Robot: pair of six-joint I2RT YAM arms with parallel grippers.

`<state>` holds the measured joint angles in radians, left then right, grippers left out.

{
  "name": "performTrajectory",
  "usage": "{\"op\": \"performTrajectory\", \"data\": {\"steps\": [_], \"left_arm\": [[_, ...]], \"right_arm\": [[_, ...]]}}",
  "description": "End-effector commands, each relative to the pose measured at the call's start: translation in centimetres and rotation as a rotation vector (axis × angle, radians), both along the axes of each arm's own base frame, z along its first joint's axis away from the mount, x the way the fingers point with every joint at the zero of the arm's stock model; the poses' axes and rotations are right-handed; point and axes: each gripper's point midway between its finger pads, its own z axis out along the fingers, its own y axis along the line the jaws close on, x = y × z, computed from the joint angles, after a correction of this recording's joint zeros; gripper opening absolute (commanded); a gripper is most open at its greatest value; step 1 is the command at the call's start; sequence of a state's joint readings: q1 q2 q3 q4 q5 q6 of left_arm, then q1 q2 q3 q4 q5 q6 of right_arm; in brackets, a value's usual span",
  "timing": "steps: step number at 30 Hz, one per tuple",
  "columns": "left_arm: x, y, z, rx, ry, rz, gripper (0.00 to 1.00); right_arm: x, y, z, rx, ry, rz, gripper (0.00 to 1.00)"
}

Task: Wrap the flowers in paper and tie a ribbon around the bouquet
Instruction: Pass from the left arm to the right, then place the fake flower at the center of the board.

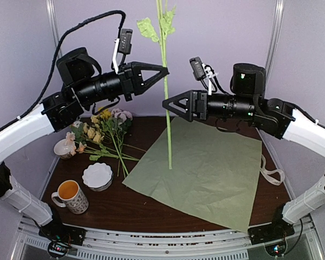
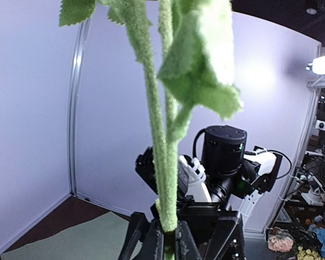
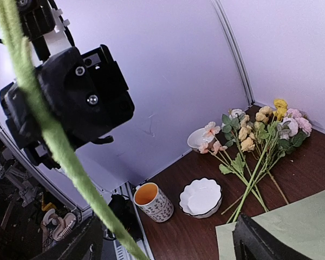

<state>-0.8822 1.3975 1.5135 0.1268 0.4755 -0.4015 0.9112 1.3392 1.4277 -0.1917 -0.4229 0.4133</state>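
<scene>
We are looking at a patterned mug (image 1: pixel 71 196) standing upright at eight o'clock on the dark brown table (image 1: pixel 151 211), its inside showing orange. A white scalloped bowl (image 1: pixel 97 176) is sitting near the mug, at its one o'clock, not touching it. A small white cup (image 1: pixel 64 148) is resting at nine o'clock.

No legible text or labels anywhere
</scene>
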Motion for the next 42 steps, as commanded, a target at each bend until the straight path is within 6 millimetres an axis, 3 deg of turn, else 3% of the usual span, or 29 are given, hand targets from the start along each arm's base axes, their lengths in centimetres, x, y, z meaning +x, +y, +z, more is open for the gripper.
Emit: {"op": "performTrajectory", "data": {"steps": [1,5,8,10,11,12,13,14,15,17,18,20,22,27,29,33,35,38,42], "left_arm": [[-1.7,-1.1,1.3,-0.032,-0.093,-0.050,0.00],[-0.9,-2.1,0.1,-0.013,-0.049,-0.040,0.00],[-0.7,-2.6,-0.3,-0.007,-0.029,-0.050,0.00],[0.2,-2.4,-0.8,0.010,-0.005,-0.001,0.00],[1.4,-2.0,-1.0,0.029,0.020,0.075,0.25],[3.4,-1.2,-1.7,0.061,0.066,0.200,0.58],[5.7,0.2,-2.6,0.107,0.111,0.357,0.81],[8.1,2.0,-4.1,0.177,0.156,0.535,0.92],[10.0,3.9,-5.3,0.239,0.187,0.676,0.94],[12.7,7.1,-7.8,0.346,0.230,0.838,0.96],[13.5,7.9,-9.0,0.382,0.251,0.862,0.96],[14.7,10.1,-11.7,0.441,0.305,0.930,0.96],[16.0,12.5,-14.5,0.486,0.365,0.994,0.96],[18.9,18.7,-21.4,0.598,0.517,1.122,0.88],[20.0,20.3,-23.9,0.640,0.574,1.132,0.81],[22.7,23.2,-29.4,0.681,0.748,1.113,0.67],[23.9,24.4,-32.1,0.718,0.805,1.127,0.65],[25.6,24.6,-34.9,0.762,0.853,1.099,0.64],[27.9,23.6,-37.6,0.791,0.898,1.023,0.60]], "right_arm": [[-0.6,0.8,1.4,0.040,-0.045,0.038,0.74],[-1.2,1.0,1.7,0.089,-0.042,0.072,0.45],[-0.2,0.5,0.6,0.050,-0.026,0.010,0.02],[1.1,-0.5,-0.6,0.021,0.014,-0.061,0.00],[2.1,-1.2,-1.6,-0.003,0.046,-0.103,0.00],[3.4,-2.1,-3.2,-0.048,0.096,-0.159,0.00],[4.9,-3.2,-5.1,-0.103,0.155,-0.210,0.00],[6.5,-4.5,-7.9,-0.184,0.237,-0.265,0.00],[8.2,-6.2,-11.0,-0.278,0.321,-0.341,0.00],[10.4,-9.9,-17.5,-0.512,0.449,-0.502,0.00],[10.6,-11.2,-20.3,-0.624,0.490,-0.532,0.00],[11.4,-11.6,-24.2,-0.717,0.542,-0.532,0.00],[12.3,-11.7,-26.7,-0.725,0.600,-0.530,0.00],[14.6,-14.4,-32.1,-0.835,0.672,-0.662,0.00],[14.9,-15.2,-33.4,-0.892,0.675,-0.703,0.00],[15.2,-16.2,-34.9,-0.944,0.688,-0.754,0.35],[15.2,-16.5,-34.7,-0.957,0.674,-0.772,0.47],[15.0,-17.7,-33.0,-0.996,0.617,-0.827,0.54],[14.5,-17.8,-31.0,-1.009,0.554,-0.838,0.55]]}}
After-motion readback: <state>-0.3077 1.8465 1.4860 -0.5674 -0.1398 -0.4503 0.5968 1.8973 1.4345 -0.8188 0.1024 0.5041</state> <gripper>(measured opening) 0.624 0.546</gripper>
